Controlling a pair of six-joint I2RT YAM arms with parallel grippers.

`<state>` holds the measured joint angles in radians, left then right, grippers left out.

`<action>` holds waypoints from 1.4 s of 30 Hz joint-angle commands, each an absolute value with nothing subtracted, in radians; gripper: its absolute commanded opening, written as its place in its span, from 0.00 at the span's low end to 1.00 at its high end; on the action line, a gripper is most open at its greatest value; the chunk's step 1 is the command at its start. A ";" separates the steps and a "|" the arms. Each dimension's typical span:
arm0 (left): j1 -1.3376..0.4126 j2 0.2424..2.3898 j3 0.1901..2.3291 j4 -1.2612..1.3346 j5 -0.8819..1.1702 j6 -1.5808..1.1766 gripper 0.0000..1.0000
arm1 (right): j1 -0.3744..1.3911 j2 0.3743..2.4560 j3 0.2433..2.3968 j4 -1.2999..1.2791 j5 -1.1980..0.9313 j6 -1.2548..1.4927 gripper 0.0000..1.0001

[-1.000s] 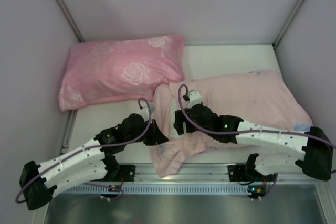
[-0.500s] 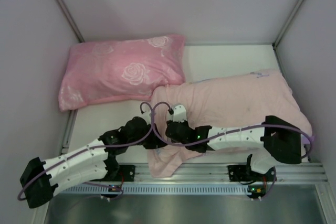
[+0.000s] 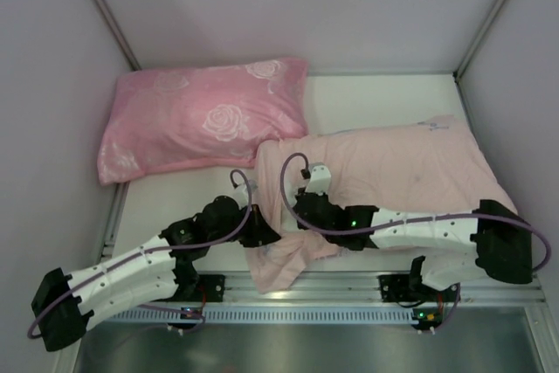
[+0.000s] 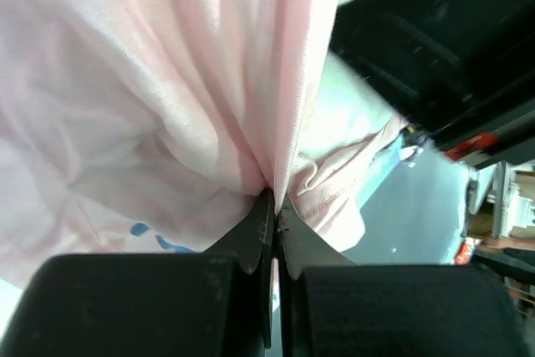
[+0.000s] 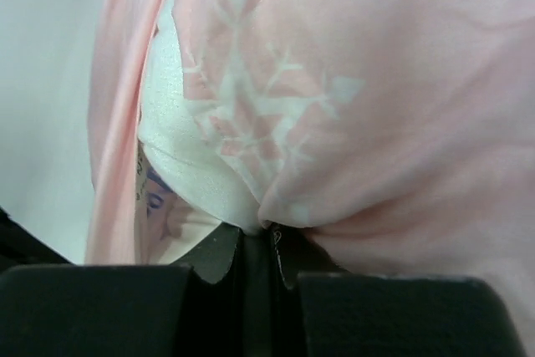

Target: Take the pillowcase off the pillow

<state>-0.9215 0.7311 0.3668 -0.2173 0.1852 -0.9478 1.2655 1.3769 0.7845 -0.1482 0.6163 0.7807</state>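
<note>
- Looking from above, the pillowcase (image 3: 410, 168) lies pale-pink side out on the right half of the surface (image 3: 376, 98). Its long axis runs left to right, tilting a bit away toward the far right corner.
- Both arms are at the near-left end of it, where loose fabric bunches toward the near edge. So the bulk sits to the right of both end effectors and slightly beyond them.
- The left end effector (image 4: 274, 206) is fully closed, pinching a gathered fold of the pink case.
- The right end effector (image 5: 257, 232) is clamped shut too, just beside the left one and a touch further in. Its tips meet right where the white pillow (image 5: 180, 148) pokes out from the pink. It looks like it's got the pillow, maybe some case too; hard to be sure.
- My guess is the pull has to go along that long axis, with the two grips moving apart.
- The pink rose pillow (image 3: 201, 115) at far left touches the case's corner and could snag.
</note>
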 commanded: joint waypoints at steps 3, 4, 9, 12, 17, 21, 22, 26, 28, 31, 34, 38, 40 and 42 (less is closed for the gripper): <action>-0.936 0.778 0.318 -0.173 0.376 -0.959 0.00 | 1.100 1.214 0.766 -0.083 0.546 0.741 0.00; -0.936 0.779 0.310 -0.173 0.380 -0.960 0.00 | 1.063 1.192 0.752 -0.043 0.473 0.747 0.00; -0.940 0.772 0.282 -0.173 0.400 -0.962 0.00 | 0.999 1.056 0.707 0.134 0.367 0.840 0.00; -0.946 0.770 0.267 -0.140 0.432 -0.969 0.00 | 0.924 1.042 0.690 0.224 0.247 0.900 0.00; -0.954 0.755 0.238 -0.090 0.430 -0.973 0.00 | 0.806 1.046 0.594 0.469 0.048 1.063 0.00; -0.954 0.853 0.203 -0.132 0.295 -0.989 0.00 | 0.761 0.980 0.552 0.549 -0.077 1.175 0.00; -0.953 0.929 0.215 -0.159 0.247 -0.994 0.00 | 0.759 0.935 0.560 0.528 -0.086 1.175 0.00; -0.956 1.090 0.265 -0.210 0.088 -1.024 0.00 | 0.691 0.804 0.572 0.444 -0.152 1.204 0.00; -0.954 1.111 0.294 -0.253 -0.056 -1.054 0.00 | 0.622 0.749 0.594 0.361 -0.241 1.220 0.00; -0.956 1.076 0.343 -0.380 -0.232 -1.166 0.00 | 0.598 0.688 0.637 0.180 -0.273 1.154 0.00; -0.954 0.976 0.360 -0.384 -0.313 -1.216 0.00 | 0.565 0.667 0.640 0.097 -0.331 1.100 0.00; -0.956 0.890 0.341 -0.208 -0.188 -1.088 0.00 | 0.714 0.784 0.810 -0.182 -0.376 0.781 0.00; -0.954 0.871 0.290 -0.030 -0.050 -1.019 0.00 | 0.940 0.810 0.860 -0.251 -0.232 0.668 0.11; -0.956 0.886 0.234 0.294 0.171 -1.003 0.00 | 1.044 0.824 0.859 -0.273 -0.120 0.655 0.55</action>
<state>-0.9512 0.8799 0.2947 -0.0921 -0.0807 -1.0790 0.8764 0.8070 0.8215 -0.0971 -0.2459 0.8352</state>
